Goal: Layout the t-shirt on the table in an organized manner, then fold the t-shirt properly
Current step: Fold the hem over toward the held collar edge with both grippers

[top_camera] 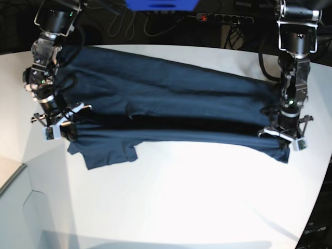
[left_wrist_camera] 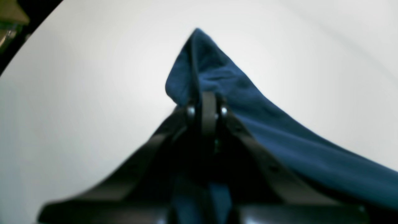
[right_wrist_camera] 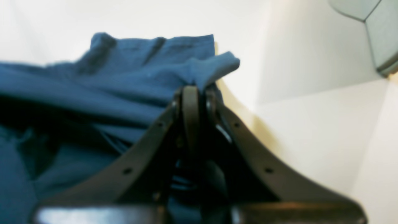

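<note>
Both grippers are clamped on cloth. The left gripper (left_wrist_camera: 207,107) is closed on a peaked corner of the t-shirt (top_camera: 171,98); the right gripper (right_wrist_camera: 192,93) is pinched on a bunched edge with a small flap poking past the jaws. The t-shirt is stretched across the far half of the table (top_camera: 197,197), held taut between the two arms, with a long fold lifted along its near side and a dark shadow band seen under it in the base view.

Risks, as judged:
- Slip at the left grip: only a narrow tip of fabric is seen beyond the jaws, so tension along the span could pull it free and one end would drop.
- Uneven travel of the two arms: the fold line would be skewed and a diagonal crease set.
- Sleeve (top_camera: 106,153) is left splayed toward the near-left; it could be trapped crooked under the folded panel if not handled.
- Whether one layer or several are grasped at the right gripper cannot be told; extra layers would drag the lower panel along.

Materials: soft knit cloth, dark navy, matte, finely wrinkled, draping in long ridges. Tabletop is smooth matte white with a curved edge, likely low friction, so the resting part is probably easily dragged. Jaws are black, rigid, tapered.
</note>
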